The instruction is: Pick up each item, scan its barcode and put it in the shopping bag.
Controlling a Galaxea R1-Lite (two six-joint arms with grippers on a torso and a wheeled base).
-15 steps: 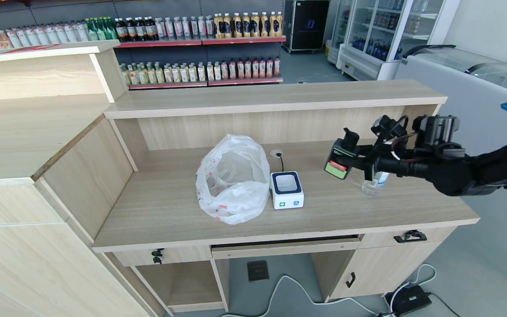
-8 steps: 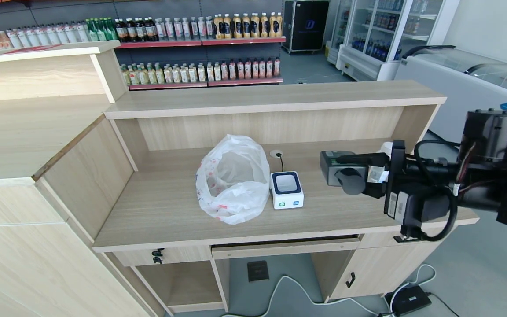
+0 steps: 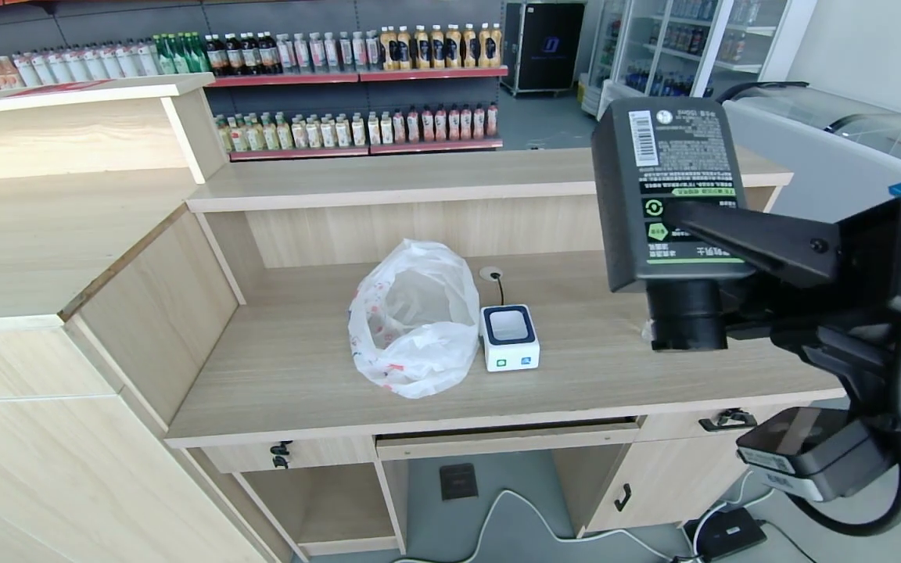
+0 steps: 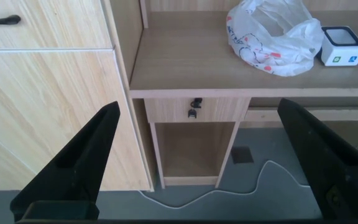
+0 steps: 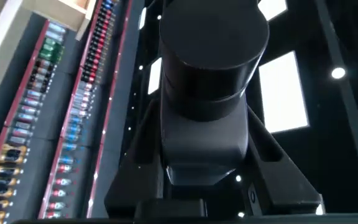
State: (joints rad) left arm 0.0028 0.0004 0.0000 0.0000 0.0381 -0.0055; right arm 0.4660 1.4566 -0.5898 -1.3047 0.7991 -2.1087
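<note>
- High over the counter's (image 3: 294, 367) right end, a black bottle (image 3: 654, 188) was gripped cap-down between the fingers of the right gripper (image 3: 693, 234), its barcode label turned to the head camera.
- Half a second before, it had been held level, low beside the scanner (image 3: 509, 336); it was since raised.
- Left gripper (image 4: 199, 106) was spread wide, out in front of the counter's bag (image 3: 413, 328) side.

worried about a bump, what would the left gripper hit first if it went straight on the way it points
Probably the wooden counter's raised back part, behind the bag: the left gripper, jaws open, points nearly level, above the counter's edge. Depth is unclear.
</note>
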